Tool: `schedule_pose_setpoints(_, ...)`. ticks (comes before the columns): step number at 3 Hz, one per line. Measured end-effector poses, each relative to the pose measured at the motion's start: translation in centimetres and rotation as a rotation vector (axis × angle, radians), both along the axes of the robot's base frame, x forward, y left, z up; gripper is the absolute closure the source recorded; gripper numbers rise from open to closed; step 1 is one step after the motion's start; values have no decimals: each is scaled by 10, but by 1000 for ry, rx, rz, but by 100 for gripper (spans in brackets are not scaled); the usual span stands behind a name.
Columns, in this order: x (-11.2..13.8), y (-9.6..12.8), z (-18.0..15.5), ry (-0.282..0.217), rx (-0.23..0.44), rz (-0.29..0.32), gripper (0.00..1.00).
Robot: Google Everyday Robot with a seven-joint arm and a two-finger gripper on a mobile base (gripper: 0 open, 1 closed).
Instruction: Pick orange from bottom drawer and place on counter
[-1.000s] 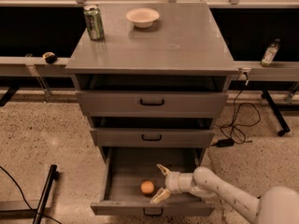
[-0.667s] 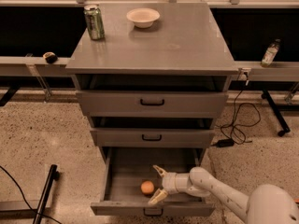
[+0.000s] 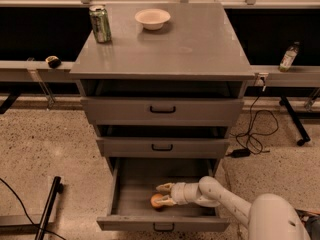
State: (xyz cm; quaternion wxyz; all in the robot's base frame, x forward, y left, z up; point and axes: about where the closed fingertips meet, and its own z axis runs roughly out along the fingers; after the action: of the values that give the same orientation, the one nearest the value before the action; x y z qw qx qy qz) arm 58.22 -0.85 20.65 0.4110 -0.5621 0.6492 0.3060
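Note:
The bottom drawer (image 3: 162, 223) is pulled open below two shallower drawers that are slightly open. The orange (image 3: 155, 200) lies on the drawer floor, left of centre. My gripper (image 3: 163, 194) reaches into the drawer from the right, low over the floor. Its pale fingers (image 3: 164, 187) are spread open, and the orange sits at the tip of the lower finger, touching or nearly touching it. The counter (image 3: 200, 44) is the flat grey top of the cabinet.
A green can (image 3: 100, 24) and a pale bowl (image 3: 152, 19) stand on the counter at the back left. A small dark round object (image 3: 52, 61) sits on the left ledge and a bottle (image 3: 288, 57) on the right ledge. Cables (image 3: 255, 134) lie on the floor at right.
My gripper has moved left inside the bottom drawer, up to the orange. The orange has hardly moved.

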Motion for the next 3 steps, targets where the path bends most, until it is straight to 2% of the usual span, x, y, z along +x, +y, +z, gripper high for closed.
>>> schedule_pose_setpoints(1, 2, -6, -20, 33, -31, -4, 65)
schedule_pose_setpoints(2, -3, -12, -47, 79, -63, 7, 55)
schedule_pose_setpoints(3, -7, -8, -57, 96, -67, 25, 39)
